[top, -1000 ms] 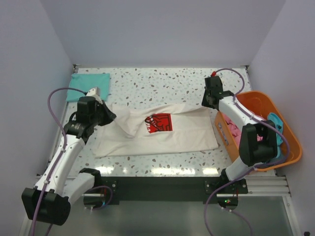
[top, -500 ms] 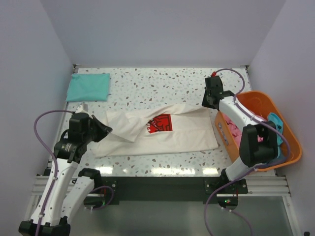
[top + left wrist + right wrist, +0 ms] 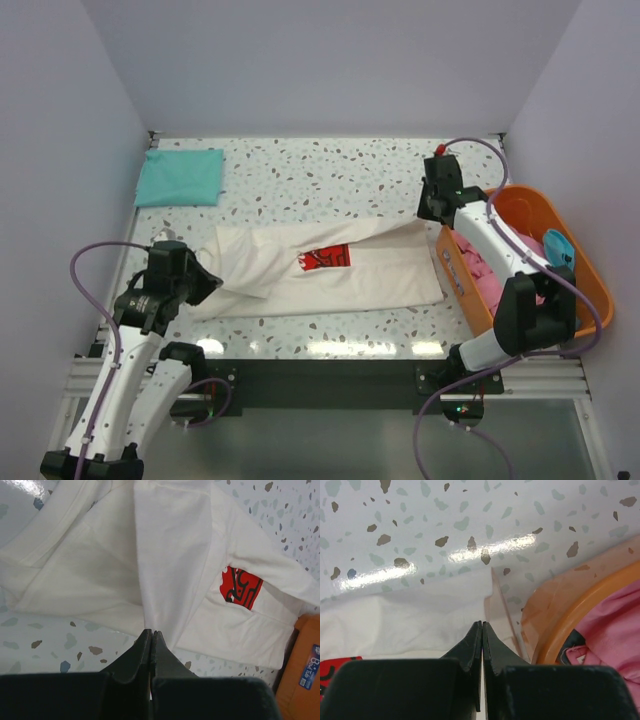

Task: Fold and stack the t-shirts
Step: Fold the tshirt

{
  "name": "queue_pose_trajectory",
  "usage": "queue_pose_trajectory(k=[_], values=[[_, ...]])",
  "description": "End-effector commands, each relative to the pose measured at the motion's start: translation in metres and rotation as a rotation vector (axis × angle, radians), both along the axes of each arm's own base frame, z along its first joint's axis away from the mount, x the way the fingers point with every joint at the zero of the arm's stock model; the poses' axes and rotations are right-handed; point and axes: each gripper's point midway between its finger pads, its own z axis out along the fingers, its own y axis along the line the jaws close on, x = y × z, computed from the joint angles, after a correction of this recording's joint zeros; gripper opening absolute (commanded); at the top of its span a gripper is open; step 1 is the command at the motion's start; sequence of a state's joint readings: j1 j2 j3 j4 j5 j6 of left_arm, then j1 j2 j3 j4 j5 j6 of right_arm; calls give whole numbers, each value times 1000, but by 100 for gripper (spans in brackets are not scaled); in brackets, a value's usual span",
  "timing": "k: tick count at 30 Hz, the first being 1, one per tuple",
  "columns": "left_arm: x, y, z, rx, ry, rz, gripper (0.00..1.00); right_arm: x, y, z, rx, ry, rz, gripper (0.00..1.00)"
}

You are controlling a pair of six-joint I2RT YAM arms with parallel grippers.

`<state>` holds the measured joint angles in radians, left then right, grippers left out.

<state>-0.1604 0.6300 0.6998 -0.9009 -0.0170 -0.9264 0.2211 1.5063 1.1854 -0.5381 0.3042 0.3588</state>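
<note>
Your left gripper (image 3: 208, 283) is clamped on the left end of the large cream cloth t-shirt with a red square print (image 3: 330, 280). The shirt lies along the speckled table's (image 3: 330, 170) near edge. Your right gripper (image 3: 432, 217) pinches its far right corner, beside the orange plastic basket (image 3: 590, 305).

The top camera looks down over the whole counter (image 3: 300, 170) from behind the arms. Both wrist cameras face the cream t-shirt (image 3: 330, 282) closely, which it also shows.

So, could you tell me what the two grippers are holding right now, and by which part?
Both pinch the cream t-shirt: the left gripper on a folded ridge at its left end, the right gripper at its far right corner.
</note>
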Motion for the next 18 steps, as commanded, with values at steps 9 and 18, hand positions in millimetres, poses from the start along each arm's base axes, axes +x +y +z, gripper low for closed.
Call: queue_pose_trajectory(k=[9, 18], values=[[-19, 24, -41, 47, 102, 175, 0, -16, -33, -13, -159, 65, -74, 0], [-25, 14, -80, 24, 205, 146, 10, -20, -34, -44, -183, 152, -78, 0]])
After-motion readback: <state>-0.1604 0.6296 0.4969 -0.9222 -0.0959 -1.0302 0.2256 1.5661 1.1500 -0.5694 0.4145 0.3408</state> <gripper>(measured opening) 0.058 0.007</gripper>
